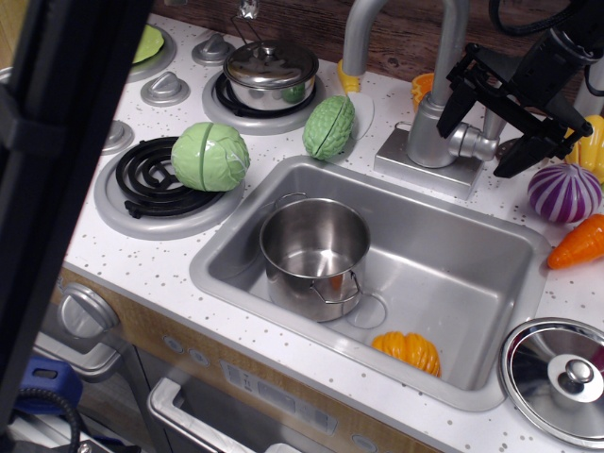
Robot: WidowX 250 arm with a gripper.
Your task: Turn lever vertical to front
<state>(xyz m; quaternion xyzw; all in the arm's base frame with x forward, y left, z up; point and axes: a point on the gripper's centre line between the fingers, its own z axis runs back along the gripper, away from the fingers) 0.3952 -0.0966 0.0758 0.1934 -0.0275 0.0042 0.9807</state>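
The lever (473,143) is a short rounded silver stub jutting right from the faucet's cylindrical column (431,132), behind the sink. A slim grey rod seems to rise from it, mostly hidden by the gripper. My black gripper (473,151) comes down from the upper right and is open. One finger (454,98) is by the column's right side, the other finger (528,149) is to the right of the stub. The stub sits between them; I cannot tell whether they touch it.
The gooseneck spout (360,33) arches behind. The sink (472,274) holds a steel pot (313,250) and an orange pumpkin (408,351). A purple onion (563,192), a carrot (580,242) and a lid (562,377) lie right. A cabbage (209,157), a green vegetable (328,126) and a lidded pot (269,74) are left.
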